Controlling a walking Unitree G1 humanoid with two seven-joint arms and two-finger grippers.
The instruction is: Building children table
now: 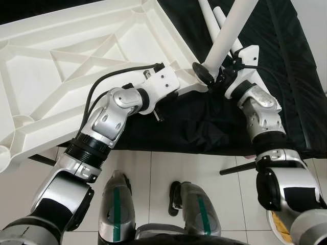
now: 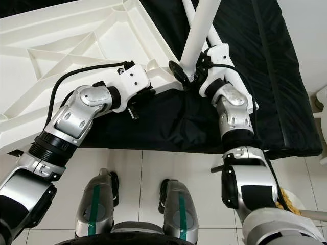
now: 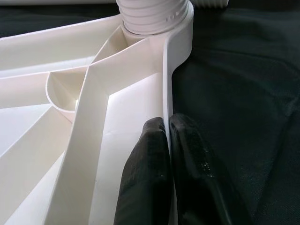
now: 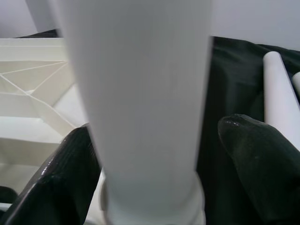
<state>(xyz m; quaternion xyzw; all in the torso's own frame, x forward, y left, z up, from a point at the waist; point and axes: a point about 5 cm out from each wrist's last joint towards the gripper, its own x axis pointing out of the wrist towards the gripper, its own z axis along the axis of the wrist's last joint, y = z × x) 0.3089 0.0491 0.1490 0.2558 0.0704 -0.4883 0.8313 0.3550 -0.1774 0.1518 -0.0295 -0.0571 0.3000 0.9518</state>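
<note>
The white table top (image 1: 76,61) lies upside down, partly on a black cloth (image 1: 286,61). My left gripper (image 3: 166,154) is shut on the table top's rim (image 3: 168,84), close to the corner socket (image 3: 152,16). A white table leg (image 1: 232,30) stands tilted in that corner socket. My right gripper (image 4: 154,173) is at the leg's lower end with a finger on each side. One finger (image 4: 70,178) lies against the leg; the other finger (image 4: 255,164) stands a little off it, so the gripper is open.
Spare white legs (image 1: 214,20) lie on the cloth behind the corner. The table top overhangs the cloth's front edge on my left. My feet (image 1: 117,209) stand on white floor tiles. A basin (image 2: 286,201) is on the floor at right.
</note>
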